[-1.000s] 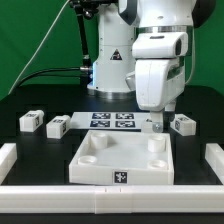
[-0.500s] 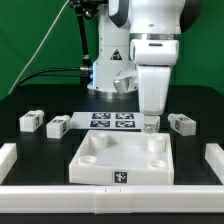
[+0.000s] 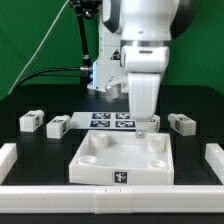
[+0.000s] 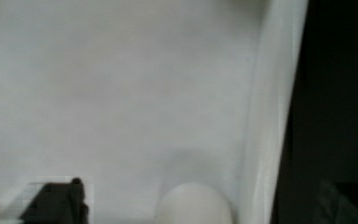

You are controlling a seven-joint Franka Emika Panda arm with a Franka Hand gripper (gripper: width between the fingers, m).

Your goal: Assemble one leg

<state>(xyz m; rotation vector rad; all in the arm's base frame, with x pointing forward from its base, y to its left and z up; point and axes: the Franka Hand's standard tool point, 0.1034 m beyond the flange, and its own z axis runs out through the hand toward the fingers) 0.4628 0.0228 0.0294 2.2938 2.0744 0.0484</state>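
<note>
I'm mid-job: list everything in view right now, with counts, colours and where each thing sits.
legs: four visible, white with black-and-white markers; two on the exterior view's left, two on its right, behind the tray.
tray: one, white, square, front centre.
marker board: one, white, four tags, behind the tray.
table: one, black.
border rails: white, at the left, right and front edges.
backdrop: green.
arm: one, white, reaching down by the tray's far right corner; jaws open, empty.
</note>
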